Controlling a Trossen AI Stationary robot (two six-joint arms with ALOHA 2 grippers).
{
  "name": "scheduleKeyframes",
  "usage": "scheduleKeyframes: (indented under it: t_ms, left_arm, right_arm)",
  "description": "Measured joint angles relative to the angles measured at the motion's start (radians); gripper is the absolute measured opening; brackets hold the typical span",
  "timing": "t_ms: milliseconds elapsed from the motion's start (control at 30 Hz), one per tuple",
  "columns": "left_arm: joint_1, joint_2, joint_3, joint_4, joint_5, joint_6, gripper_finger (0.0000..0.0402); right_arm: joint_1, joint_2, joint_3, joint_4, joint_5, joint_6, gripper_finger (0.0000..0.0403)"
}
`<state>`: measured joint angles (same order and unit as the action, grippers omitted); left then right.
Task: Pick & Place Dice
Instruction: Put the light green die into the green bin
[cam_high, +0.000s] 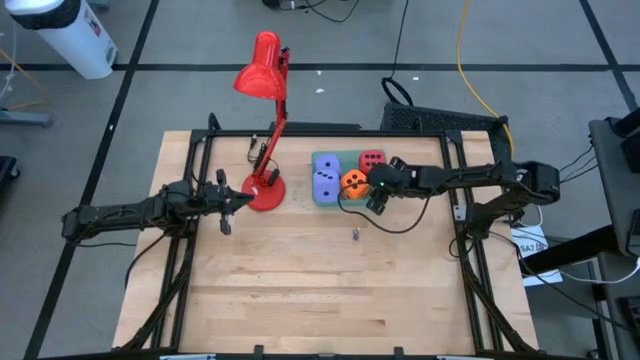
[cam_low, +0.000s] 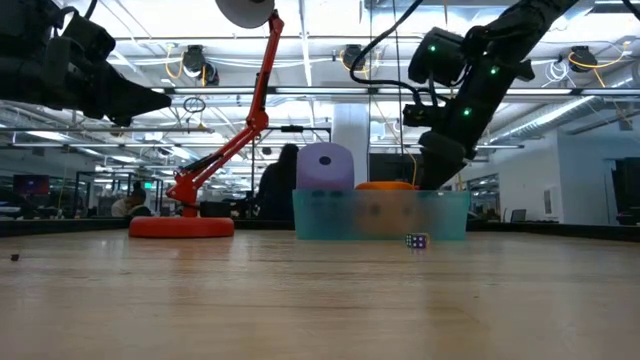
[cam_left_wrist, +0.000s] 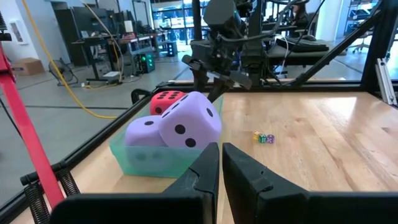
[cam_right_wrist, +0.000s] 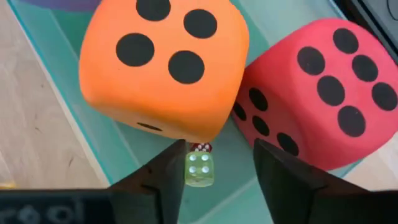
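Right wrist view: the right claw (cam_right_wrist: 211, 165) hangs over the teal tray (cam_right_wrist: 74, 112), fingers parted, a tiny green die (cam_right_wrist: 199, 169) loose between them, four pips up. Orange die (cam_right_wrist: 165, 62) and red die (cam_right_wrist: 323, 93) touch just beyond. Left claw (cam_high: 228, 205) is closed beside the lamp (cam_high: 265, 190).

The teal tray's (cam_low: 380, 215) frosted wall is blurring the orange die (cam_low: 385, 186); the red die is hiding behind it, and the tiny dice (cam_low: 416, 241) on the surface are showing no readable pips.
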<state>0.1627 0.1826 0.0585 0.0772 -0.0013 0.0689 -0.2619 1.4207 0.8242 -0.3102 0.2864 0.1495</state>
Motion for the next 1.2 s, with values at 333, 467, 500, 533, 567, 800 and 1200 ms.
scheduleKeyframes:
  t_ms: [333, 467, 500, 533, 567, 800, 1200]
  left_arm:
    - [0.000, 0.000, 0.000, -0.007, 0.000, -0.002, 0.0033]
    - [0.000, 0.000, 0.000, -0.007, 0.000, -0.001, 0.0033]
    - [0.000, 0.000, 0.000, -0.007, 0.000, 0.000, 0.0033]
    - [0.000, 0.000, 0.000, -0.007, 0.000, 0.001, 0.0033]
    - [0.000, 0.000, 0.000, -0.007, 0.000, 0.000, 0.0033]
    - [0.000, 0.000, 0.000, -0.007, 0.000, 0.000, 0.0033]
    - [0.000, 0.000, 0.000, -0.007, 0.000, 0.000, 0.0033]
  right_arm:
    - [0.032, -0.016, 0.000, -0.025, 0.048, -0.223, 0.0210]
    - [0.093, -0.016, -0.001, 0.004, 0.162, -0.337, 0.0199]
    - [0.104, -0.016, -0.001, 0.008, 0.177, -0.365, 0.0195]
    - [0.114, -0.016, -0.001, 0.007, 0.184, -0.394, 0.0191]
    - [0.120, -0.016, -0.001, 0.006, 0.181, -0.418, 0.0187]
    - [0.157, -0.016, -0.001, 0.005, 0.158, -0.437, 0.0129]
    - [0.165, -0.016, -0.052, 0.135, 0.158, -0.265, 0.0060]
